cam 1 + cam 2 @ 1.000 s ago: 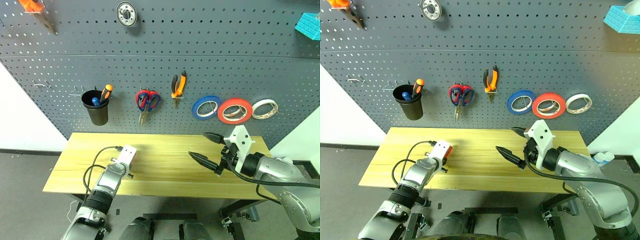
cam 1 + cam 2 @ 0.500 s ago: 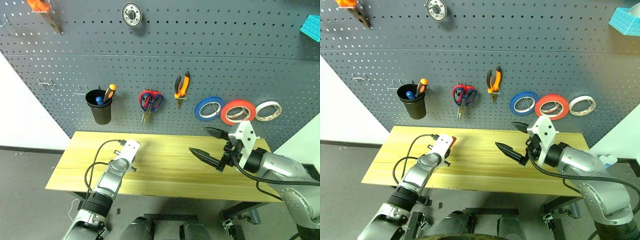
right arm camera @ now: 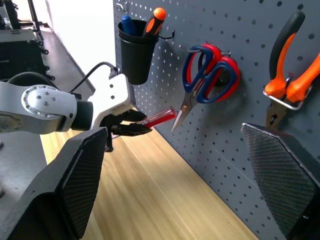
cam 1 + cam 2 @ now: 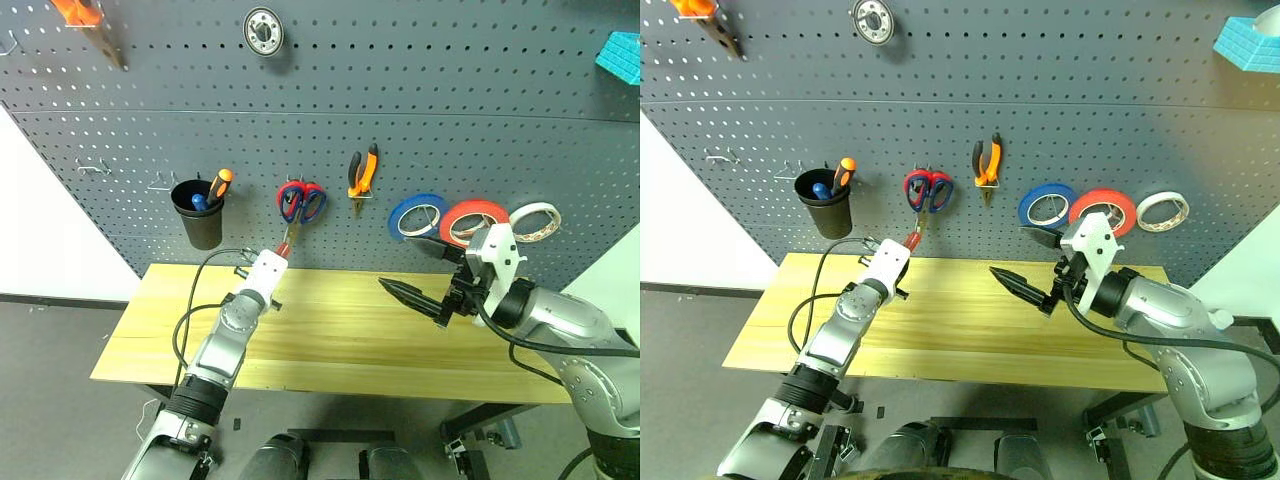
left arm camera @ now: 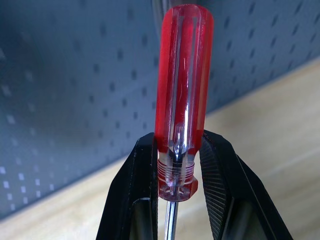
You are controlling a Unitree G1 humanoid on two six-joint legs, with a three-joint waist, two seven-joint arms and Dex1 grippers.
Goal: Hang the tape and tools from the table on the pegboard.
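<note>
My left gripper (image 4: 279, 257) is shut on a slim red-handled screwdriver (image 5: 182, 90), held above the back edge of the light wood table (image 4: 330, 340), its handle pointing at the dark grey pegboard (image 4: 450, 120). The handle tip (image 4: 911, 240) sits just below the hanging scissors. The bright red tape (image 4: 478, 206) hangs on the pegboard at the right, and small orange-and-black pliers (image 4: 360, 172) hang near the middle. Over the table's right half, in front of the tape, my right gripper (image 4: 420, 270) is open and holds nothing.
Red-and-blue-handled scissors (image 4: 298, 200) hang left of the pliers. A black cup (image 4: 200, 222) holding screwdrivers hangs further left. A blue roll (image 4: 400, 212) and a white roll (image 4: 530, 208) flank the red tape. Large orange pliers (image 4: 80, 15) hang at the top left.
My left gripper has risen from the tabletop and moved toward the pegboard with the screwdriver. The right gripper has lifted a little, still open.
</note>
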